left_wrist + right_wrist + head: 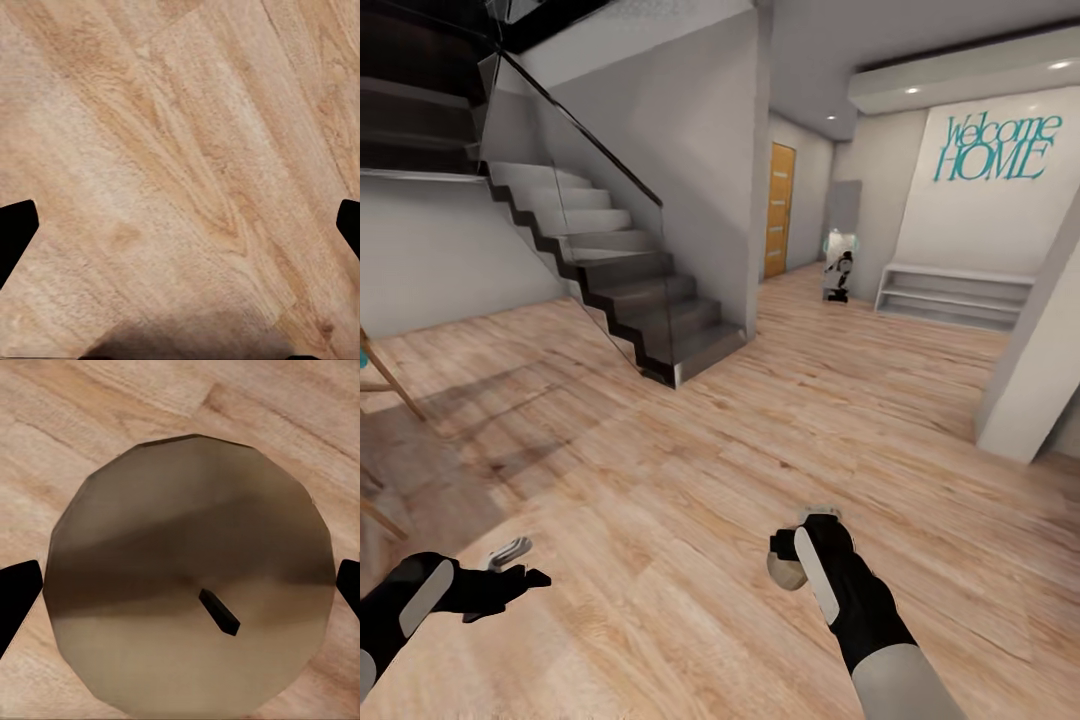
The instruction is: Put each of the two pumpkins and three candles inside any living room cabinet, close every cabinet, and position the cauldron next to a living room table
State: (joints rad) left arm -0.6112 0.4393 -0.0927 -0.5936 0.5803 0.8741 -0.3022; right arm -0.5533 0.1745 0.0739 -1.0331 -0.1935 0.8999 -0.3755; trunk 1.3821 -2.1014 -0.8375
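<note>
My right gripper (800,545) is shut on a candle (785,572), a stubby beige cylinder held low over the wooden floor. In the right wrist view the candle's round top (187,585) with its short dark wick spans the gap between the black fingertips (16,600). At the lower left of the head view my left gripper (518,566) hangs open and empty. In the left wrist view its fingertips (15,232) stand wide apart over bare floorboards. The pumpkins, cabinet, cauldron and table are out of view.
A staircase (630,290) with a glass rail rises ahead on the left. Wooden chair legs (385,380) stand at the far left. A white pillar (1030,370) is on the right, with a low white shelf (950,295) and an orange door (780,210) beyond. Open wooden floor (760,420) lies ahead.
</note>
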